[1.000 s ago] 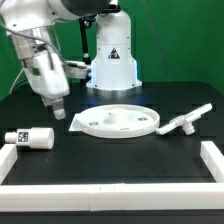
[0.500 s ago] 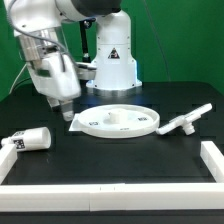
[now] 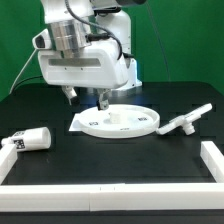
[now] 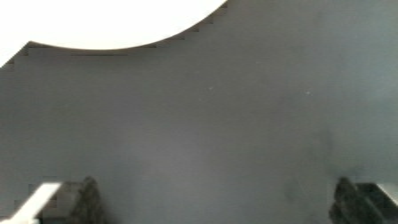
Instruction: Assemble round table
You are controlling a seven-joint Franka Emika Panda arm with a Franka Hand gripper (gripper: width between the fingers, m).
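The large round disc (image 3: 116, 121) lies flat in the middle of the black table. The short cylinder post (image 3: 30, 139) lies on its side at the exterior view's left, near the rail. The armed foot piece (image 3: 186, 122) lies at the exterior view's right. My gripper (image 3: 85, 98) hangs just behind the disc's back-left edge, open and empty. In the wrist view the two fingertips (image 4: 64, 200) stand wide apart over bare black table with nothing between them (image 4: 214, 205). A curved white edge (image 4: 107, 18) shows there; I cannot tell which part it belongs to.
The robot's white base (image 3: 112, 60) stands right behind the gripper and the disc. White rails edge the table along the front (image 3: 110, 198), the left (image 3: 8, 152) and the right (image 3: 213, 155).
The gripper has swung from beside the post toward the exterior view's right, to the disc's back edge, and the wrist has turned. The post tilted slightly, then stayed put.
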